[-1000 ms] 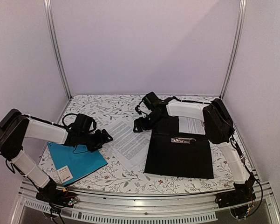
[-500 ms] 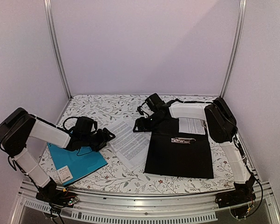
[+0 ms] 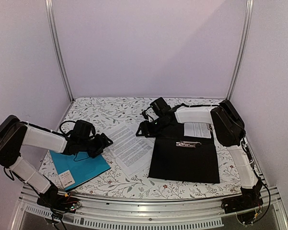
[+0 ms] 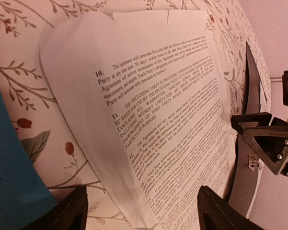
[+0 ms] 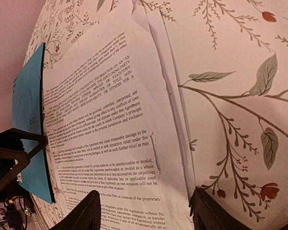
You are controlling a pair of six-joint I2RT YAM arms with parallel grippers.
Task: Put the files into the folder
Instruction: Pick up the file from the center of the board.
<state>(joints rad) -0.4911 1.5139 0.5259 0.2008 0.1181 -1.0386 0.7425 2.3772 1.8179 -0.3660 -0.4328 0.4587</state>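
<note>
Lying near the middle of the floral-patterned bench [image 3: 100,109], one loose pile of white printed paper sheets [image 3: 130,149] sits between two folders: a flat black rectangular folder [image 3: 184,163], its single silver metal clip [image 3: 188,143] showing, toward the near right corner, and a teal-blue folder [image 3: 81,165] at the near left corner. One further printed white page [image 3: 197,129] rests at the black folder's far edge, partly under the right arm [image 3: 196,114]. Both pincers stand apart and empty: the left gripper [image 3: 107,141] just left of the pile, the right gripper [image 3: 142,130] over its far right corner.
</note>
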